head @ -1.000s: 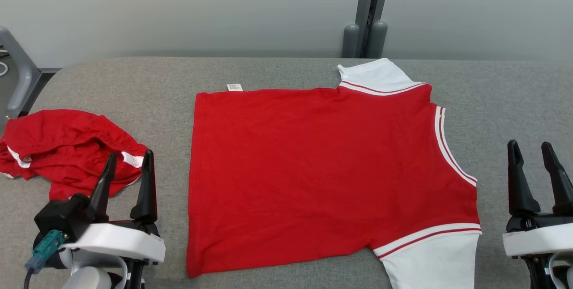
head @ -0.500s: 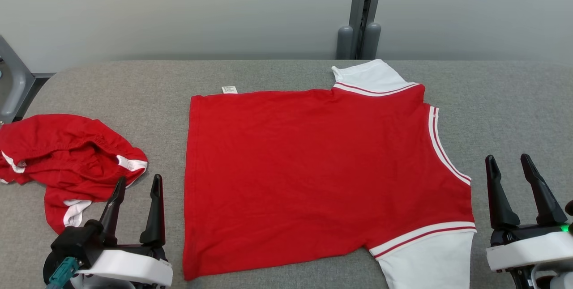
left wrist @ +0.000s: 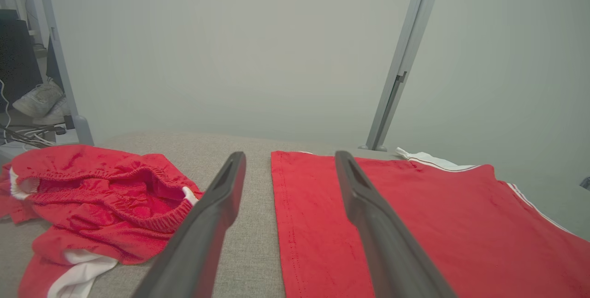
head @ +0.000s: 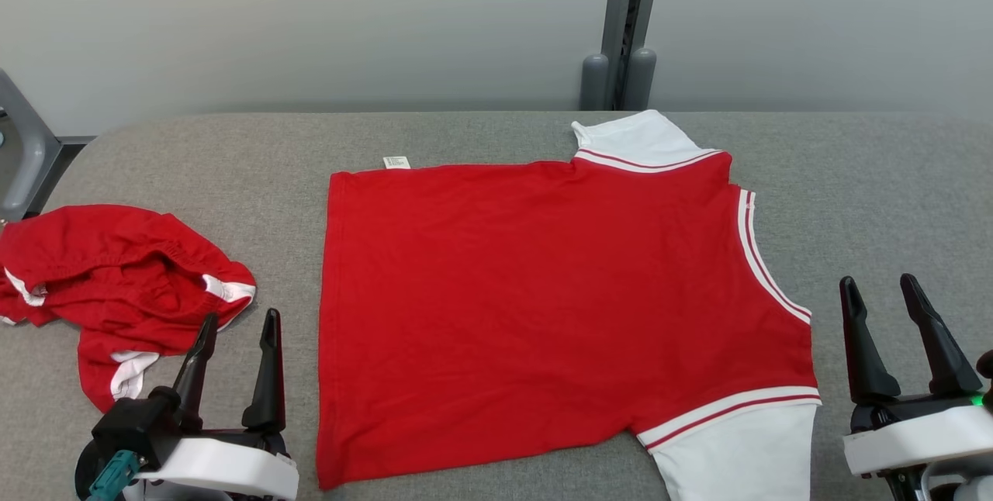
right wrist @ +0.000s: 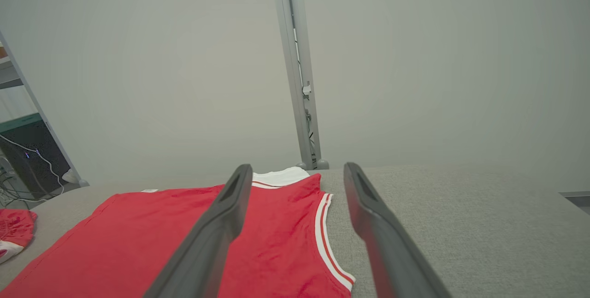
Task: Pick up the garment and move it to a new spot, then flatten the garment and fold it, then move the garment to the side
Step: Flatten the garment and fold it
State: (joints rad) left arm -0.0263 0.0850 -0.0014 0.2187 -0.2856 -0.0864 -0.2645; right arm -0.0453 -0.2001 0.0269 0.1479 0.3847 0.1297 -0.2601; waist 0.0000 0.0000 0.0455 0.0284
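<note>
Between the left claw [head: 240, 316] and right claw [head: 877, 280], both spread and empty, lies the flat garment [head: 543, 307].

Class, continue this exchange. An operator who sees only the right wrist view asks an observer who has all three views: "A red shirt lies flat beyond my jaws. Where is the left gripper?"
Observer: The left gripper is at the hem end of the shirt, jaws open, holding nothing.
Operator: What is on the shirt's near side, below my view?
Observer: A white sleeve, lying flat, joined to the red by a striped band.
Operator: And that bit of red at my far left edge?
Observer: A crumpled red garment with an elastic waistband, lying apart from the shirt.
</note>
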